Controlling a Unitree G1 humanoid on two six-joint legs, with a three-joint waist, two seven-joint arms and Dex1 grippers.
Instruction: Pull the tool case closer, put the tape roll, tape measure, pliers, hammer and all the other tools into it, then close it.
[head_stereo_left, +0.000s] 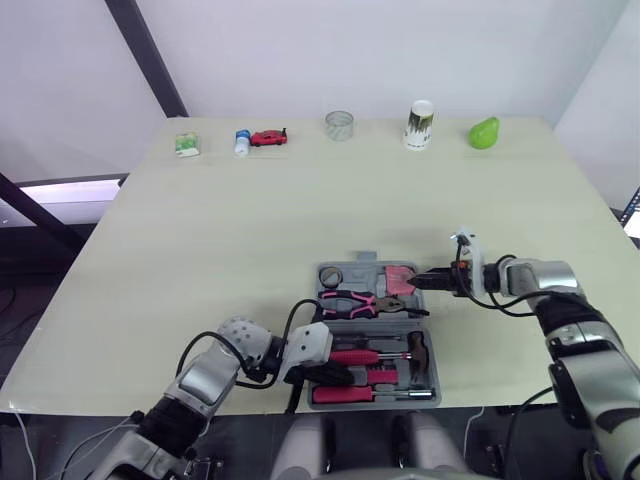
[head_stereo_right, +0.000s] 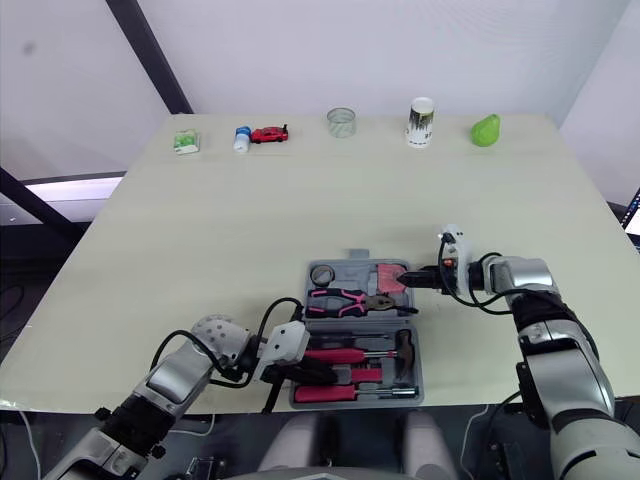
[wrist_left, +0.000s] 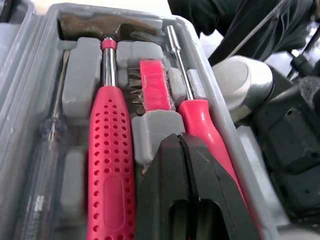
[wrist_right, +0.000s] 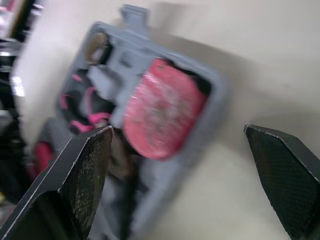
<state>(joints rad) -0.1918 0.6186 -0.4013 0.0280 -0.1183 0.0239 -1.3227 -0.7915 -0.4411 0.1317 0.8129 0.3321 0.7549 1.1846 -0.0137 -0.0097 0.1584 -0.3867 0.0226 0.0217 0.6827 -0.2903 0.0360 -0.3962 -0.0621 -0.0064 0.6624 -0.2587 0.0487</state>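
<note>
The tool case (head_stereo_left: 363, 266) is seen lying open and flat at the near edge of the table (head_stereo_left: 220, 240), about the middle. It is grey, with 2 halves of moulded slots. In the far half a small tape roll (head_stereo_left: 331, 277) is set at the left and a pink tape measure (head_stereo_left: 398, 278) at the right. Pliers (head_stereo_left: 350, 303) with pink and black handles are laid just nearer. In the near half a hammer (wrist_left: 111, 165) with a red dotted grip is laid beside a red screwdriver (wrist_left: 202, 120) and a rack of bits (wrist_left: 150, 85).

The left gripper (wrist_left: 182, 139) is held over the near half, its 2 black fingers pressed together on nothing. The right gripper (wrist_right: 177, 132) is held at the case's far right corner by the tape measure, its fingers spread wide apart.

The table top is pale cream. Along its far edge, left to right, are lined a green packet (head_stereo_left: 187, 144), a small bottle (head_stereo_left: 242, 142), a red toy car (head_stereo_left: 268, 137), a clear round item (head_stereo_left: 339, 125), a white cup (head_stereo_left: 419, 124) and a green pear (head_stereo_left: 484, 132). White walls (head_stereo_left: 350, 50) and a dark slanted beam (head_stereo_left: 145, 55) are seen behind.
</note>
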